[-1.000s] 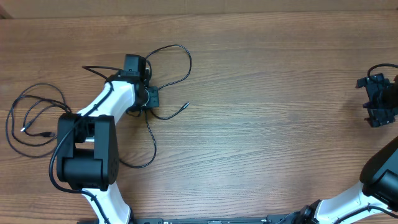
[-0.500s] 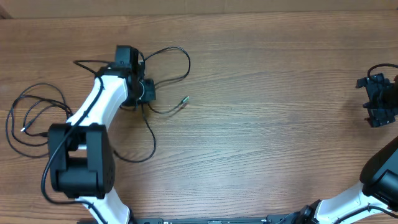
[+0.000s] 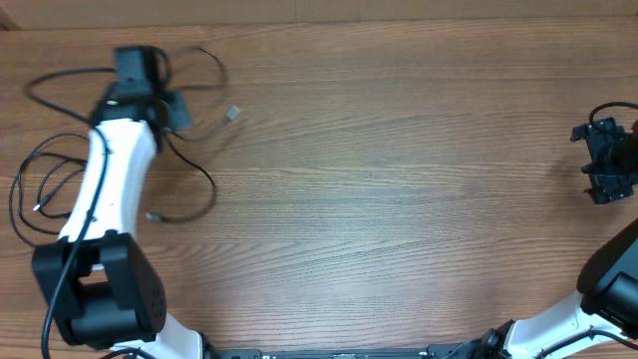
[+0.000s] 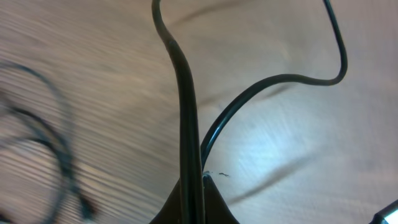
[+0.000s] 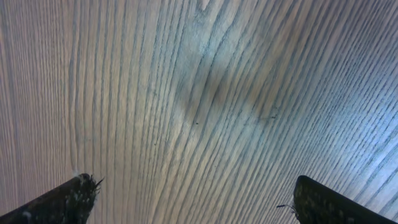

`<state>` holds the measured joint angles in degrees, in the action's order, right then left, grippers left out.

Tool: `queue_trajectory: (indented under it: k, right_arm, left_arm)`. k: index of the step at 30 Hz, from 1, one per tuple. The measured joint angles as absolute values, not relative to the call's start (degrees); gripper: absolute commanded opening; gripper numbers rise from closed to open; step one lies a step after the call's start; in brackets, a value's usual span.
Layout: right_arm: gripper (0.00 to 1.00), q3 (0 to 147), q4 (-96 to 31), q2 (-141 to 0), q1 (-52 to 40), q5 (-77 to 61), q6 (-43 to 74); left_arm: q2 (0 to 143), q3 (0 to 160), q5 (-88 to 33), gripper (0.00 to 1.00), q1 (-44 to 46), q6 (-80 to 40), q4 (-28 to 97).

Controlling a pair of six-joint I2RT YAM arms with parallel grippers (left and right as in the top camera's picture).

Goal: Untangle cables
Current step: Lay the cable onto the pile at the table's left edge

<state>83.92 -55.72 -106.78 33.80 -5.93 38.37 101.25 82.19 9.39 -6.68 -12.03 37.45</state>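
Risk of dragging the second cable point(image 3: 30, 184) along through any crossed loop under the arm, or of losing so thin a pinch mid-pull. Pinching the held cable point(image 4: 185, 93) in the left gripper point(image 3: 167, 108), pressed together, near the table point(image 3: 399, 199)'s far-left corner; slack trailing toward the near edge. Right gripper point(image 5: 196, 202) spread wide, empty, at the right edge, well apart from both cords.

No text, label, brand, number or sign can be read in any view. The table point(image 3: 399, 199) shows only bare wood grain, and the cables point(image 4: 186, 93) carry no legible marking.
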Motion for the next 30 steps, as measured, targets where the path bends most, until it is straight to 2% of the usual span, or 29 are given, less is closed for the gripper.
queue_trajectory:
  k: [10, 23, 24, 26, 27, 29, 30]
  right_arm:
    - [1.0, 83.92, -55.7, -106.78, 33.8, -5.93, 38.37]
    - [1.0, 83.92, -55.75, -106.78, 33.8, -5.96, 38.39]
    - [1.0, 83.92, -55.75, -106.78, 33.8, -5.98, 38.39]
    - [1.0, 83.92, -55.72, -106.78, 33.8, -5.93, 38.39]
    - [1.0, 83.92, -55.75, -106.78, 33.8, -5.93, 38.39]
    - [1.0, 83.92, -55.7, -106.78, 33.8, -5.93, 38.39]
    - [1.0, 83.92, -55.72, -106.78, 33.8, -5.93, 38.39]
  left_arm:
    - [99.0, 86.28, 15.11, 0.04, -17.63, -12.03, 41.32]
    - [99.0, 86.28, 15.94, 0.06, -29.17, -12.03, 44.42]
    - [99.0, 86.28, 15.94, 0.18, -29.58, -12.01, 44.42]
    - [99.0, 86.28, 15.99, 0.54, -30.06, -11.73, 44.4]
    - [99.0, 86.28, 16.08, 0.68, -30.11, -11.9, 44.4]
    - [99.0, 86.28, 16.1, 0.93, -30.11, -11.86, 44.4]
    - [99.0, 86.28, 16.1, 0.96, -30.11, -11.88, 44.4]
